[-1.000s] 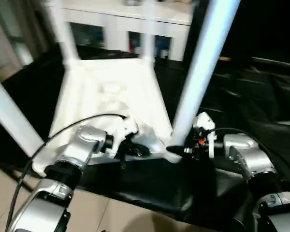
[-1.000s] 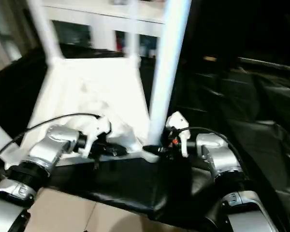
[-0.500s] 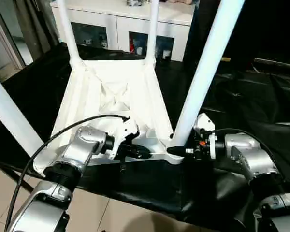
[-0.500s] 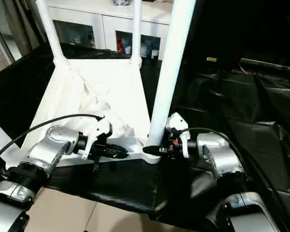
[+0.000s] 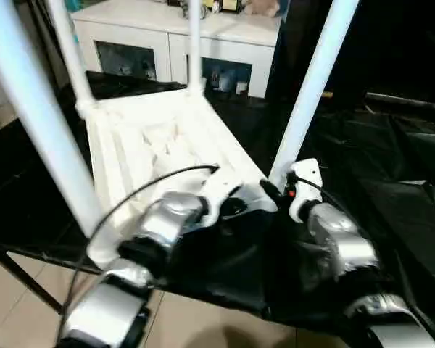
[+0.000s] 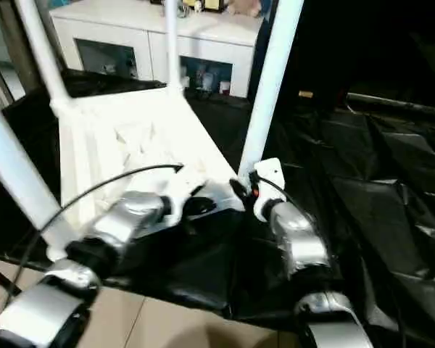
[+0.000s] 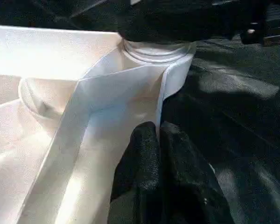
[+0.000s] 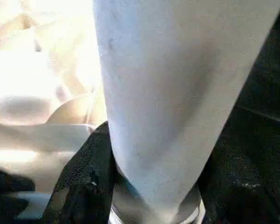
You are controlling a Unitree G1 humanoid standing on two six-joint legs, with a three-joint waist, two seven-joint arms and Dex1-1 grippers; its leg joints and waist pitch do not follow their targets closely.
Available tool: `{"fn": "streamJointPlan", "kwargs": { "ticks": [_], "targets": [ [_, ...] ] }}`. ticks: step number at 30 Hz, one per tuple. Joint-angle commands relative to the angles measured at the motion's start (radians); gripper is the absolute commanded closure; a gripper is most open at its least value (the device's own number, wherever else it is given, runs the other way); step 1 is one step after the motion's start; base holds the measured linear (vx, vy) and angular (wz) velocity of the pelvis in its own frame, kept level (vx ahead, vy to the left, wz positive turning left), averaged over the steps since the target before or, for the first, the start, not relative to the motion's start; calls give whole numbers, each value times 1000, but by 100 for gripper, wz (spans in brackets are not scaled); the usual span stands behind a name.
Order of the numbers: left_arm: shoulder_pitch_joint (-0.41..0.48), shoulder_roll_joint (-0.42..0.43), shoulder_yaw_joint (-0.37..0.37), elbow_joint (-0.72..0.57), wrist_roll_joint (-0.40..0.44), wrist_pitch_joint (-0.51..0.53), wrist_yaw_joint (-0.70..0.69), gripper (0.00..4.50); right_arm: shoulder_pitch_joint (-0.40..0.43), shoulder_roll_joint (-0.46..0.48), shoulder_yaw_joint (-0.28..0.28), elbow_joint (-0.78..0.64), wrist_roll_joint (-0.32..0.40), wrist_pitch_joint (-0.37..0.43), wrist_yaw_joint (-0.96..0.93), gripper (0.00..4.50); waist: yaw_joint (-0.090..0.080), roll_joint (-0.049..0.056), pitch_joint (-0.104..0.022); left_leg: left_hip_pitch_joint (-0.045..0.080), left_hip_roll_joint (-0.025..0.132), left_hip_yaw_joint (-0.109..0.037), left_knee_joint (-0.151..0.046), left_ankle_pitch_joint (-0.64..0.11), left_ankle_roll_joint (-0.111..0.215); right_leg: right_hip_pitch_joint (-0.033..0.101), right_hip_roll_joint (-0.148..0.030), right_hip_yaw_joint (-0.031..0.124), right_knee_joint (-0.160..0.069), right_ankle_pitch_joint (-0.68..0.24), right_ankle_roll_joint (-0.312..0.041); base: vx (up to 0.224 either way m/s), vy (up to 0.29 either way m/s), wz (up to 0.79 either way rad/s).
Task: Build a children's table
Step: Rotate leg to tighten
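Children's table, inverted, on a black-draped desk.

White plastic tabletop (image 5: pixel 141 145) lies underside up near the desk's left edge, ribbed inside, with four smooth cylindrical legs standing in its round corner sockets. Left gripper (image 7: pixel 155 135), two black textured fingers pressed together, clamps the thin rim wall at the near edge. Right gripper (image 8: pixel 149 186) has its fingers (image 8: pixel 84 177) set either side of the near right leg (image 5: pixel 312 87) at its base, touching the leg. Black sheet (image 5: pixel 391 159) is glossy and creased. Behind stands a white glass-doored cabinet (image 5: pixel 174 43) holding small items, too small to tell.
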Motion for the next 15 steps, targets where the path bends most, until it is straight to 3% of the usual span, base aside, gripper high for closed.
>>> {"fn": "streamJointPlan", "kwargs": {
  "ticks": [1,3,5,9,10,12,14,15],
  "targets": [
    [-21,-33,4,31,11,-7,103,450,25,70,58,53,14,13,67,215,-10,0,-44,17,12,-13,-72,-436,19,21,-46,12,-109,-604,-58,0,0,0],
    [-23,-34,2,35,10,-15,102,450,25,72,55,51,16,13,70,195,-11,3,-42,15,17,-14,-79,-438,23,23,-46,13,-105,-547,-81,0,0,0],
    [-15,-21,-2,24,0,-27,56,450,30,64,49,23,39,19,129,179,-11,0,-43,17,16,-13,-78,-449,25,22,-46,14,-104,-538,-90,0,0,0],
    [-4,5,-6,8,-13,-60,-30,450,47,20,75,-43,50,40,252,138,-7,-2,-46,7,18,-11,-81,-411,39,33,-50,21,-96,-489,-109,0,0,0],
    [0,28,-9,1,-17,-83,-83,450,73,-29,95,-116,68,48,361,138,-4,-2,-48,2,19,-10,-81,-377,45,38,-50,25,-89,-440,-121,0,0,0],
    [-1,42,-8,7,-16,-93,-109,450,89,-65,97,-156,94,49,426,138,5,0,-48,7,21,-3,-77,-347,59,35,-52,31,-84,-394,-145,0,0,0],
    [3,78,-15,13,-14,-148,-186,450,128,-156,90,-236,149,56,556,138,17,0,-52,11,24,2,-71,-308,74,36,-50,35,-75,-330,-176,0,0,0],
    [3,78,-15,13,-14,-148,-186,450,128,-156,90,-236,149,56,556,138,20,-2,-53,10,23,3,-70,-291,82,39,-49,35,-73,-306,-184,0,0,0]
  ]
}}
